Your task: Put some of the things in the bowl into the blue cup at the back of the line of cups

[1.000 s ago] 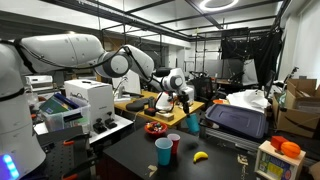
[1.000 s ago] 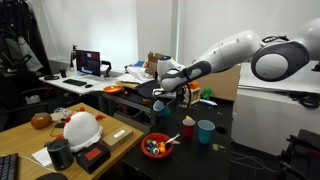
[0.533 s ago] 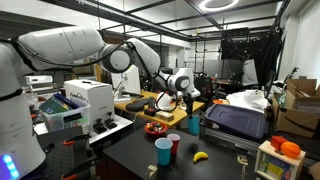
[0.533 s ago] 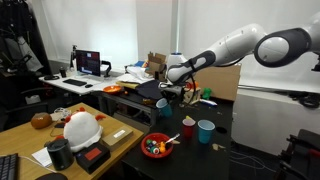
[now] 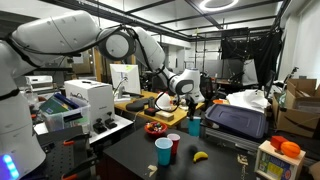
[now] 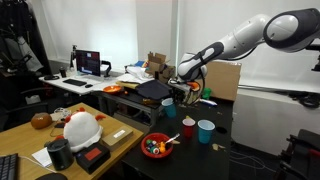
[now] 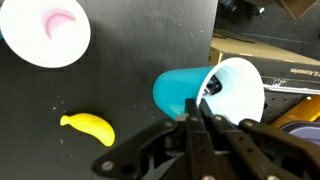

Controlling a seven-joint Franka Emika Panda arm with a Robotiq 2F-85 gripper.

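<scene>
The drop-off step is in hand. In an exterior view the gripper (image 5: 187, 101) is held right of centre, above the blue cup (image 5: 194, 126). The red bowl (image 5: 151, 130) is seen just left of that cup, and the bits in it are too tiny to be made out.

In the wrist view the fingers (image 7: 189, 125) are pressed together, coming up from the bottom edge. Their tips are set at the near rim of the blue cup's white mouth. A dark speck is seen at the tips, but whether it is one of the bits cannot be told.

Next, it is judged, the tips should be carried a touch further right in the wrist frame, with the blue cup held by its rim. Only once the cup is stood on a surface should they be parted, so that it does not drop onto the black table (image 7: 120, 70).

Around the scene, the banana (image 7: 88, 128) is seen at lower left of the wrist frame, well apart. Another cup (image 7: 30, 40) is seen from straight above in the upper left corner. At lower centre of an exterior view, a larger-seeming blue cup (image 5: 163, 152) and a red cup (image 5: 175, 143) are stood just beside each other. A dark case (image 5: 237, 120) is parked just right of the held cup and is judged the nearest thing to be bumped. The cup's rim is seen between the tips.
</scene>
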